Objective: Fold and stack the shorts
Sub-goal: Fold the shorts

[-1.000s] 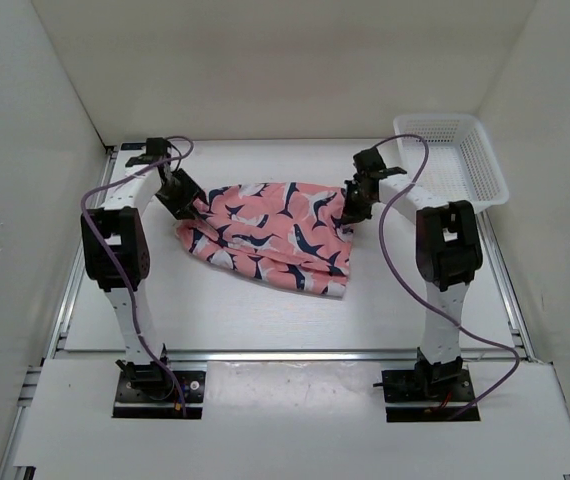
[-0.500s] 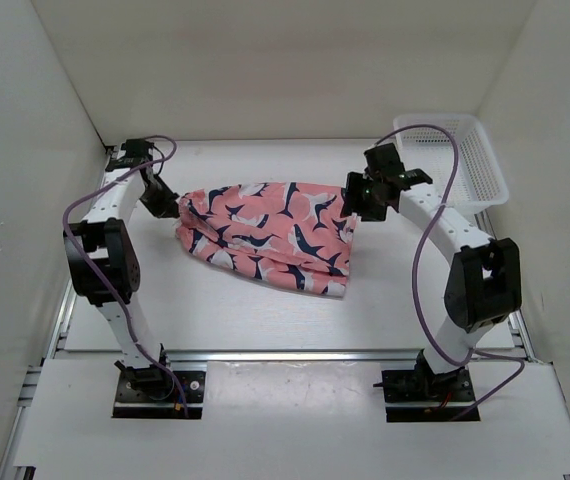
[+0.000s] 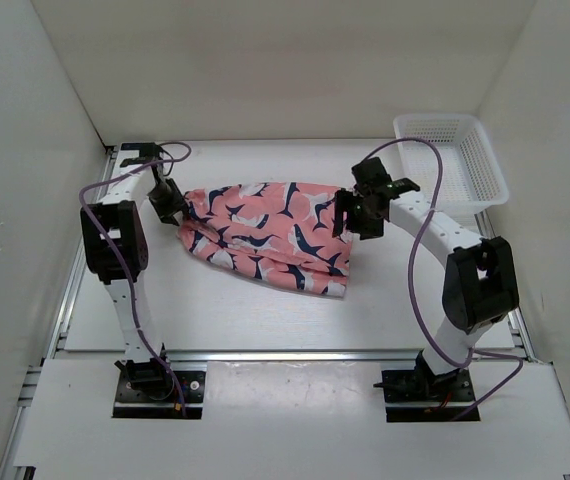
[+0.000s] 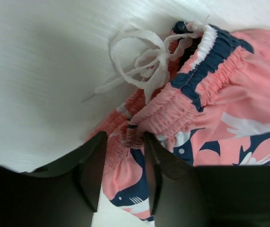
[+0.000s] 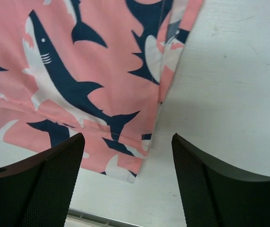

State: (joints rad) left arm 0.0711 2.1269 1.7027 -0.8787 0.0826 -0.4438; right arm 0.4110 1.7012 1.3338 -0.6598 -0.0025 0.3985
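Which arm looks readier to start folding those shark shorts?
Left. The left gripper is closing on the shorts at the waistband, while the right gripper hangs open over the hem, holding nothing.

no readable text, labels or numbers

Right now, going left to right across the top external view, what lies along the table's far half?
Left hand → shorts → right hand → white mesh basket.
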